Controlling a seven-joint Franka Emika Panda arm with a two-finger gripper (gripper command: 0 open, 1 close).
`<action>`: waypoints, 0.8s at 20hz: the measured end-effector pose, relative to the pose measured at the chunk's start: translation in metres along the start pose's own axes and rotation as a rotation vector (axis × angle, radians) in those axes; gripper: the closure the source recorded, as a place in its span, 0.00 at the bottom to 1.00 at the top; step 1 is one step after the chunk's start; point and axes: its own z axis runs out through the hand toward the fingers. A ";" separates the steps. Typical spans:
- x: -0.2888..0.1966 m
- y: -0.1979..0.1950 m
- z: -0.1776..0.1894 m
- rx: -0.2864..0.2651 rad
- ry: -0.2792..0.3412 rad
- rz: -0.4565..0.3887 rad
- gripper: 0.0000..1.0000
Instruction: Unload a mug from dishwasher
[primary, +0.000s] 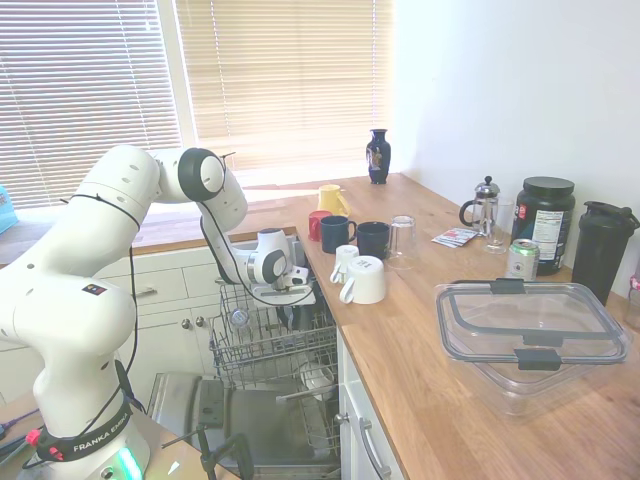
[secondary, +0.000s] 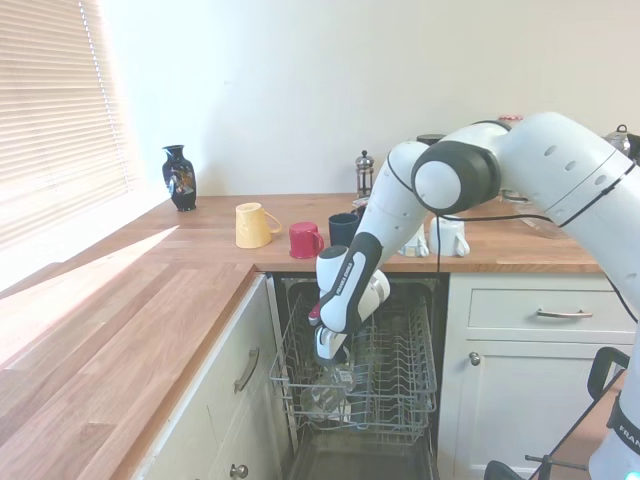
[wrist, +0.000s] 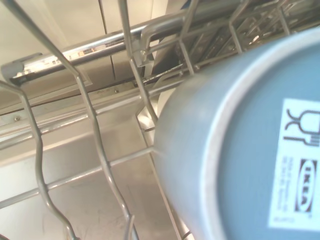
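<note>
Wrist view: slate-blue cylindrical ceramic mug (wrist: 240, 145), base up, sits close among grey wire rack (wrist: 95, 145) tines. Exterior views: end effector (secondary: 330, 352) is lowered into the dishwasher (secondary: 365, 375); finger state cannot be determined. Recommend a firm wall grip and a vertical lift clear of tines.

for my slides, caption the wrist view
Close-up of the grey-blue mug, base label showing, inside the dishwasher's wire rack.

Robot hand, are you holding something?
Cannot be told. The gripper is down in the grey wire dishwasher rack, right by the grey-blue ceramic mug.
</note>
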 end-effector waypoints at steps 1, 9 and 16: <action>0.000 0.000 0.000 0.000 0.000 0.000 1.00; 0.001 0.001 -0.001 -0.001 0.002 0.002 1.00; -0.017 -0.001 -0.010 0.003 0.023 -0.022 1.00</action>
